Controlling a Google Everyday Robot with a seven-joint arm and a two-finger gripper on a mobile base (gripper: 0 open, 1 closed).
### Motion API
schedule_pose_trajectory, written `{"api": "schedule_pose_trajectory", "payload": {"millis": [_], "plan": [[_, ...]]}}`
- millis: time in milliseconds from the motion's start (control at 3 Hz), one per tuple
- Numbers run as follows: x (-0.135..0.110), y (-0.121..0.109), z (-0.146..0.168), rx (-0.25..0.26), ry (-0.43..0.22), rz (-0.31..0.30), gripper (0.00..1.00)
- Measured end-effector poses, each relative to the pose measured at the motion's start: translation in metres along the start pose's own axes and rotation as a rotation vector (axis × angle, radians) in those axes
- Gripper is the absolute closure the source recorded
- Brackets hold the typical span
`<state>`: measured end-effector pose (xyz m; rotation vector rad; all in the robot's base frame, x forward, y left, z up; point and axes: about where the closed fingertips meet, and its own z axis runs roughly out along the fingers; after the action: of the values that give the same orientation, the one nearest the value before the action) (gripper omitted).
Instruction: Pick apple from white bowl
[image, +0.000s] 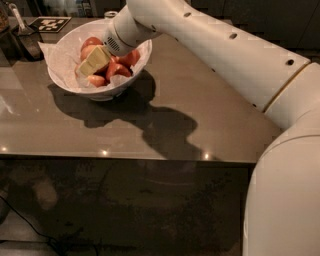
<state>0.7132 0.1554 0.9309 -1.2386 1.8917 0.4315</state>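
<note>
A large white bowl (62, 77) lined with crumpled white paper stands at the far left of the grey table. Several red apples (117, 70) lie in it. My gripper (92, 62) reaches down into the middle of the bowl from the right, its pale fingers among the apples. The white arm stretches across the table from the lower right and hides the bowl's right rim.
A black-and-white marker tag (50, 23) lies behind the bowl at the table's back left. A dark utensil holder (22, 37) stands at the far left edge. The table's front edge (125, 157) runs across the middle of the view.
</note>
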Motion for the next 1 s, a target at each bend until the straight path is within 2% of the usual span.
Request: {"api": "schedule_pose_trajectory", "payload": {"millis": [333, 667, 1000], "plan": [[0.0041, 0.0041, 0.0075, -0.026, -0.022, 0.035, 0.0], [0.0041, 0.0042, 0.0075, -0.026, -0.022, 0.035, 0.19], [0.0041, 0.0043, 0.0076, -0.026, -0.022, 0.035, 0.42]]}}
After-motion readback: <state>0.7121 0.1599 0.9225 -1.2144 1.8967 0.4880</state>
